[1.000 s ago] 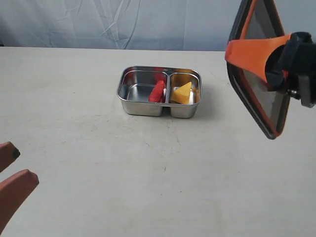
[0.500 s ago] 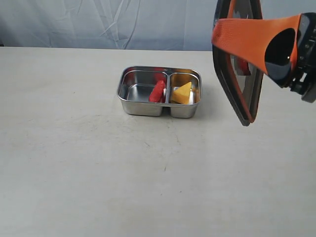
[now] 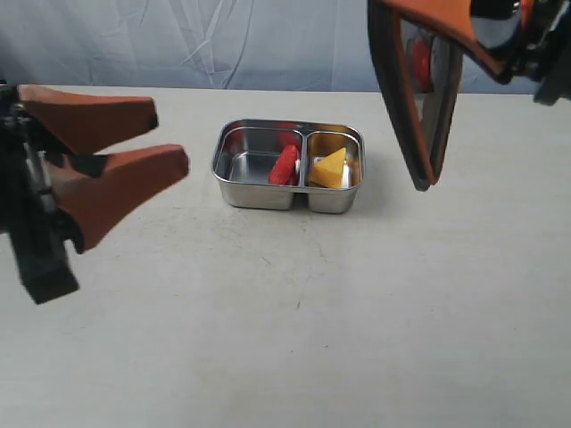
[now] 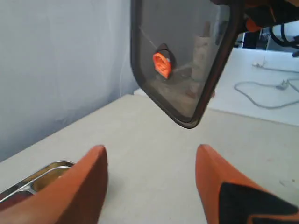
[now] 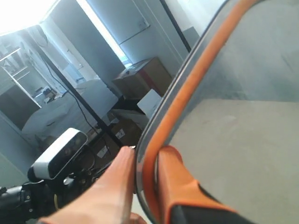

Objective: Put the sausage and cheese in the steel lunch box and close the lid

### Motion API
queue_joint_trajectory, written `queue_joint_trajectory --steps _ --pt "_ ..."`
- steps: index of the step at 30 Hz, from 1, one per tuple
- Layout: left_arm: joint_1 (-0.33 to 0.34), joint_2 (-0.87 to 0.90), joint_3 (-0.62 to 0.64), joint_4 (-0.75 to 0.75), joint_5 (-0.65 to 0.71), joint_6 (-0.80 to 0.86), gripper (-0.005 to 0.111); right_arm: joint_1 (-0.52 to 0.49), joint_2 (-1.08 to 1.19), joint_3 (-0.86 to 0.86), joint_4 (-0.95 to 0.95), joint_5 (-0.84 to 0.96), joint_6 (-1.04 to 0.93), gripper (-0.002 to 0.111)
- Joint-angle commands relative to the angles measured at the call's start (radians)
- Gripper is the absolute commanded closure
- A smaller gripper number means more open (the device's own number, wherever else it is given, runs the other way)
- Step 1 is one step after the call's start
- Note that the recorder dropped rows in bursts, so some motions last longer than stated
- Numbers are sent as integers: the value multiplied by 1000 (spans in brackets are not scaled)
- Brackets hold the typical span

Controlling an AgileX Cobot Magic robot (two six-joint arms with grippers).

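Observation:
The steel lunch box [image 3: 234, 169] sits mid-table. In its left compartment lies the red sausage [image 3: 285, 166], in the right one the yellow cheese [image 3: 329, 168]. The dark lid [image 3: 417, 98] with its orange seal hangs nearly on edge, high above and to the right of the box. My right gripper [image 3: 393, 13] is shut on the lid's rim [image 5: 154, 121]; its fingers [image 5: 117, 177] pinch that edge. My left gripper [image 3: 165, 138] is open and empty, left of the box. In the left wrist view the lid [image 4: 187, 60] and its orange valve [image 4: 161, 65] face my open left gripper [image 4: 152, 158].
The pale table [image 3: 294, 312] stretches around the box, with a wrinkled grey backdrop [image 3: 178, 45] behind it. In the left wrist view a corner of the box [image 4: 46, 170] shows beside one finger, and cables [image 4: 266, 88] lie on a far surface.
My right gripper has carried the lid up and to the left, turning it more edge-on. My left gripper dropped out of view, then came back in higher and closer to the box.

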Motion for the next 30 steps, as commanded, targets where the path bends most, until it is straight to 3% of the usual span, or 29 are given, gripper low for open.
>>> queue_joint_trajectory --steps 1,4,11,18,27,30 --pt "-192 75 -57 -34 225 126 54 -3 43 -12 4 52 0 109" --pt "-319 103 -93 -116 395 250 54 -3 47 -12 4 34 0 109" --pt "-515 223 -182 -509 522 589 54 -3 61 -12 4 4 8 109" --pt "-661 325 -206 -630 485 643 54 -3 61 -12 4 -40 20 109" --pt "-679 359 -255 -915 384 768 54 -3 61 -12 4 -47 16 109" --pt "-683 399 -276 -936 384 778 54 -3 61 -12 4 -43 16 109"
